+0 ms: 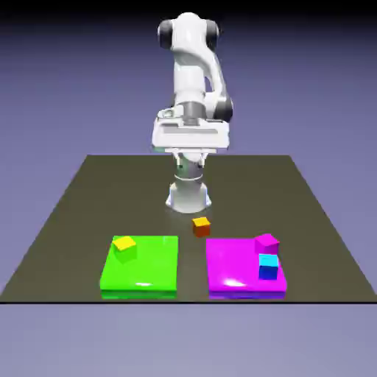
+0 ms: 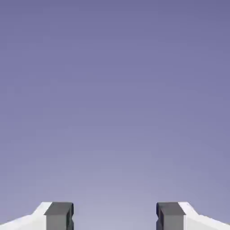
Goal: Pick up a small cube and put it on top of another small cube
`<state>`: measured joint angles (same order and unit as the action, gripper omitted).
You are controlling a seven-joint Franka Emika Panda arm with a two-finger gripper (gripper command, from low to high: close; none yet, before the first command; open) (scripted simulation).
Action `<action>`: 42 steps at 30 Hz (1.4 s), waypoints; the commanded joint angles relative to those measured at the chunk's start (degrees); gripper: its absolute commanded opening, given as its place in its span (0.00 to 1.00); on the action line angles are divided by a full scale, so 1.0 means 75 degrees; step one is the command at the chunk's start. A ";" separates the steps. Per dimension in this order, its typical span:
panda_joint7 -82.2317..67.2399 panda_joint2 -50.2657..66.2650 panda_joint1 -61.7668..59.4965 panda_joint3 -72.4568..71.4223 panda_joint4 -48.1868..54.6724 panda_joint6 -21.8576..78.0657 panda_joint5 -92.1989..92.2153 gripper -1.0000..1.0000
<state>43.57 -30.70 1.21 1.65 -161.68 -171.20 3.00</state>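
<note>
The small orange cube sits by itself on the dark desk, just in front of the robot's base and in the gap behind the two coloured pads, touching neither. It looks like a light, rigid little block with flat sides, so I'd expect an easy grip across two opposite faces from straight above, provided the pinch is centred so it doesn't twist. Its destination, the yellow cube, rests on the green pad near that pad's far corner toward the exterior view's left. On the magenta pad stand a magenta cube and a cyan-and-blue cube, well off the route. Nothing stands between orange and yellow. The pincer is spread wide with nothing in it, seeing only the backdrop, while the arm is held high above the desk.
</note>
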 commanded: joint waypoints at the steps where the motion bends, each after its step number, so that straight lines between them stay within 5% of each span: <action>1: 0.0123 0.0217 0.0058 0.0183 -0.0076 0.0311 0.0333 0.50; 17: 0.2074 0.3647 0.0982 0.3073 -0.1272 0.5226 0.5593 0.50; 28: -0.0143 0.5867 0.1332 0.1802 -0.0792 0.4751 0.8865 0.50; 29: -0.0143 0.5867 0.1332 0.1801 -0.0792 0.4751 0.8865 0.00; 42: 0.1800 0.3723 0.1141 0.3202 -0.1095 0.5286 0.5261 0.00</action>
<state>56.95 -2.78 9.89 25.69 -169.90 -131.56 42.66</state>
